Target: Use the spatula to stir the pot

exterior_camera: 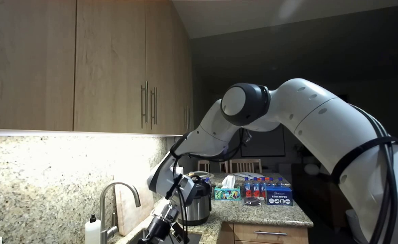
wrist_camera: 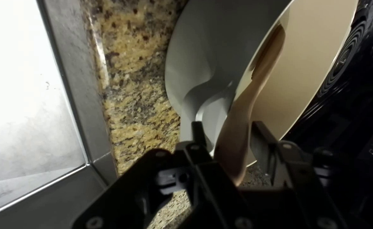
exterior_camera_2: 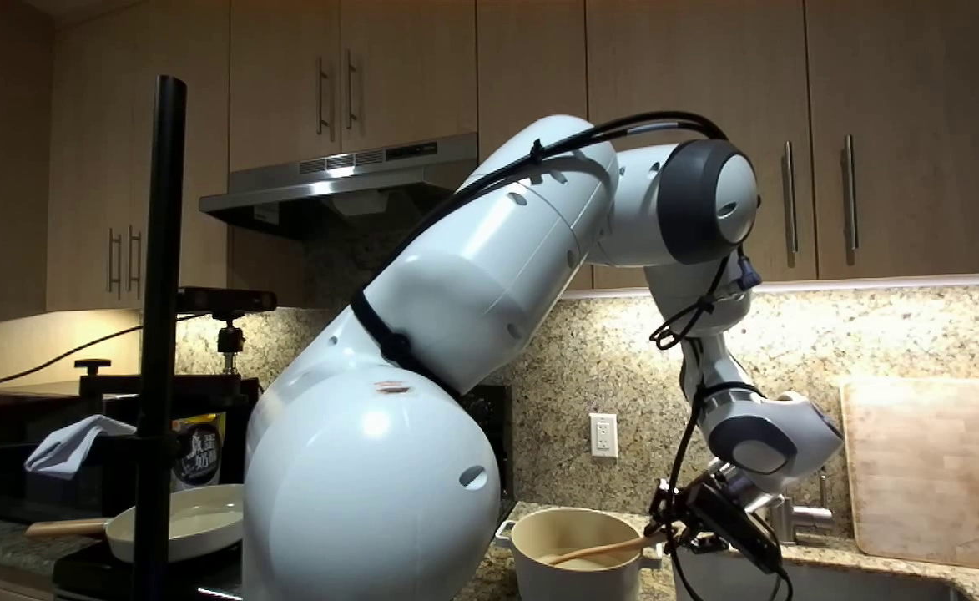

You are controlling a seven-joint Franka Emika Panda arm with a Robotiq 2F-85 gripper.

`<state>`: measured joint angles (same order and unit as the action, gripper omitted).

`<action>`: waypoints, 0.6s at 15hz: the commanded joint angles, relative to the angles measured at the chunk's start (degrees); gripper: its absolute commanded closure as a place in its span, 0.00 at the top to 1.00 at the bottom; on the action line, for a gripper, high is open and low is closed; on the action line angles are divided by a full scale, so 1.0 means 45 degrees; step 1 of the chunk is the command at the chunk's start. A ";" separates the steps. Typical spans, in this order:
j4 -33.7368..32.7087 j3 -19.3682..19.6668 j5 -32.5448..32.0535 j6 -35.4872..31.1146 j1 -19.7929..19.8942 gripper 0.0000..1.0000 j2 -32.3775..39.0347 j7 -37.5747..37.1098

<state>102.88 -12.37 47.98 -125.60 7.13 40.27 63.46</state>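
Observation:
The wooden spatula leans in the cream-coloured pot, its lower end inside and its handle rising over the rim toward me. In an exterior view the spatula slants out of the pot to the gripper. My gripper stands open around the handle's end in the wrist view; a gap shows between handle and left finger, while the right finger is close to the wood. Whether that side touches, I cannot tell. An exterior view cuts off the fingertips at its bottom edge.
A metal sink lies beside the granite counter; a black stove borders the pot's opposite side. A faucet, a cutting board and a steel cooker stand near the arm. A pan sits further off.

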 commanded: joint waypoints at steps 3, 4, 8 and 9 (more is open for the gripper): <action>0.0732 0.0160 0.0145 -0.0407 -0.0200 0.07 -0.0737 0.0474; 0.0744 0.0154 0.0148 -0.0430 -0.0215 0.07 -0.0787 0.0498; 0.1095 0.0197 0.0116 -0.0637 -0.0416 0.07 -0.1211 0.0384; 0.1267 0.0229 0.0084 -0.0696 -0.0493 0.07 -0.1393 0.0296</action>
<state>103.64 -12.29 47.99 -125.63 6.38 38.11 63.46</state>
